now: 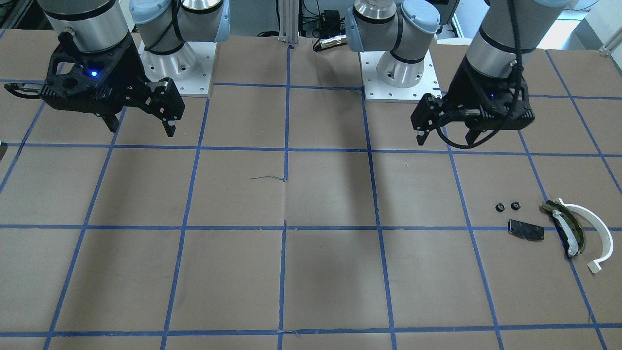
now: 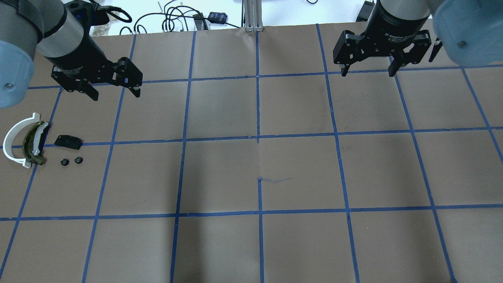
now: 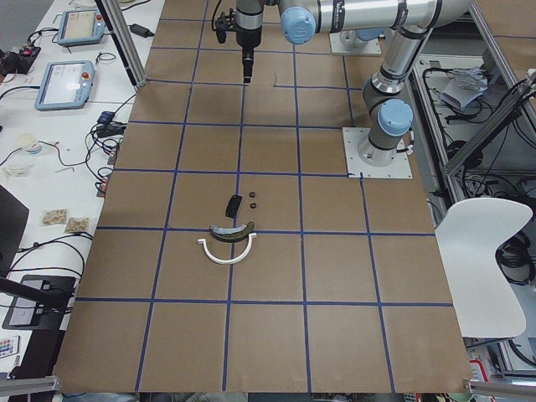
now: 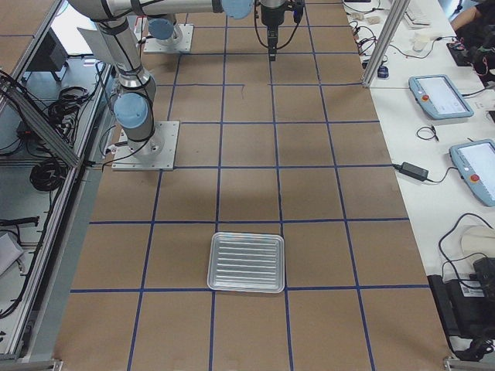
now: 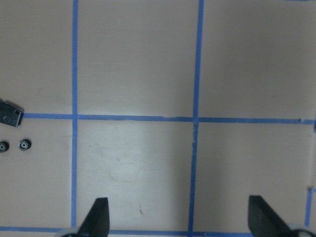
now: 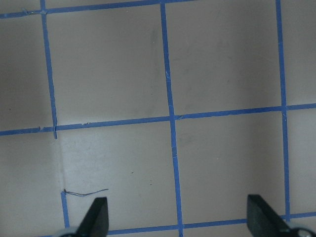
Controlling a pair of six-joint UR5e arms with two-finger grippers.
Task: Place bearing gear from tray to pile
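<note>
Two gears (image 1: 499, 207) (image 1: 515, 205), one black plate (image 1: 526, 229), one olive piece (image 1: 578, 224), one white arc (image 1: 600, 228), one tray (image 4: 247, 235).

arms (image 1: 491, 53): silver tubes, pale-blue joint caps (image 1: 418, 19), black seam rings. left gripper (image 1: 444, 141) and right gripper (image 1: 142, 129): black skeletal frames, one blue led (image 1: 93, 74) each. black braided cable (image 1: 517, 48) on left wrist. white bolt-hole base plates (image 1: 418, 90). right collar: white "2f adaptive" lettering (image 2: 397, 37).

Table cover (image 2: 298, 106): brown paper, matt, faintly creased. Grid lines (image 2: 258, 106): blue tape, slight sheen. Tray (image 4: 247, 263): ribbed bare metal, dull shine. White arc strip (image 1: 604, 226): smooth plastic. Olive curved piece (image 1: 567, 228): white padding, soft-looking. Black plate (image 1: 526, 229): matt. Small gears (image 1: 499, 207): dark, perhaps metal, too small to tell. Left gripper (image 1: 444, 141), right gripper (image 1: 141, 130): matt black plastic.
</note>
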